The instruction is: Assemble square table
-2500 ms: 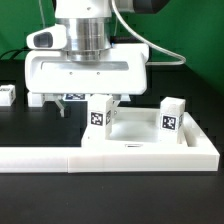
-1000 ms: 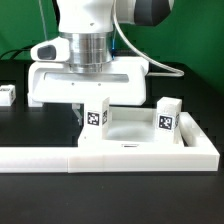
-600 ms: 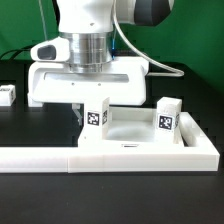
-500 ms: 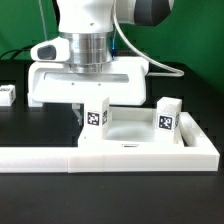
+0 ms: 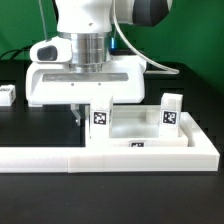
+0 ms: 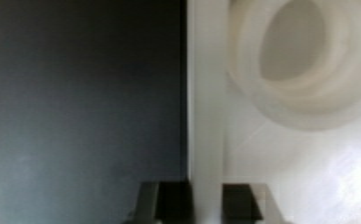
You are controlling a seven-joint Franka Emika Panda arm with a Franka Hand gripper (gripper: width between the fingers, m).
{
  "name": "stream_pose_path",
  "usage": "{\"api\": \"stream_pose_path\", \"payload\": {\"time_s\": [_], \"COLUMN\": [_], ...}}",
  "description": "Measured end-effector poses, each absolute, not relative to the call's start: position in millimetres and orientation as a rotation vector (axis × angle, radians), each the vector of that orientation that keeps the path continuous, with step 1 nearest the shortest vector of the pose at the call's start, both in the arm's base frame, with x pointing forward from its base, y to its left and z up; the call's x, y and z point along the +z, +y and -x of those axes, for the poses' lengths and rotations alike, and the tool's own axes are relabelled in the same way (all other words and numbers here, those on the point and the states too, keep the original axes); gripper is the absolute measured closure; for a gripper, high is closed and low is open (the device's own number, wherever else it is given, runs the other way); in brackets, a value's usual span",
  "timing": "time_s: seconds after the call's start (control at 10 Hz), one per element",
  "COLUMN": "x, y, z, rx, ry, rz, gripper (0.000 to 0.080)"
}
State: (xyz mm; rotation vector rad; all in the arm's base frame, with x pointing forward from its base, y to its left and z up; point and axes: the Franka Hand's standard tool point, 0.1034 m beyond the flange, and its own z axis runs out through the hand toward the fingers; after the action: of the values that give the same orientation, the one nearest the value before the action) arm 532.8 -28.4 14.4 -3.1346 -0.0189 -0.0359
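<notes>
The square table's white slab (image 5: 140, 130) lies against the white barrier, with a small tag on its front rim. Two tagged white legs stand upright on it, one at its near left corner (image 5: 101, 117) and one at its right (image 5: 172, 110). My gripper (image 5: 86, 110) reaches down at the slab's left edge, a finger showing just left of the left leg. In the wrist view the dark fingers (image 6: 159, 200) sit on either side of the slab's thin rim (image 6: 191, 110), and a round corner socket (image 6: 310, 55) shows beside it. The gripper (image 6: 198, 200) is shut on that rim.
A long white L-shaped barrier (image 5: 60, 158) runs across the front of the black table. Another tagged white leg (image 5: 7, 96) lies at the exterior view's far left. A green backdrop stands behind the arm.
The slab has turned slightly with the gripper, carrying both legs. Its right side has swung back a little, and a tag on its front rim now shows.
</notes>
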Motion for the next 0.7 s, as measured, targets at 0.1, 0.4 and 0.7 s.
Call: {"api": "stream_pose_path", "payload": {"time_s": [0.1, 0.4, 0.7], "x": [14.4, 14.7, 15.5], "y": [-28.9, -33.2, -36.6], "z": [-532.8, -532.8, -534.0], "rx": [-0.036, -0.028, -0.019], "ry": [-0.063, -0.4, -0.659], "rz": [3.134, 3.125, 3.097], "gripper": [0.0742, 0.0742, 0.0742]}}
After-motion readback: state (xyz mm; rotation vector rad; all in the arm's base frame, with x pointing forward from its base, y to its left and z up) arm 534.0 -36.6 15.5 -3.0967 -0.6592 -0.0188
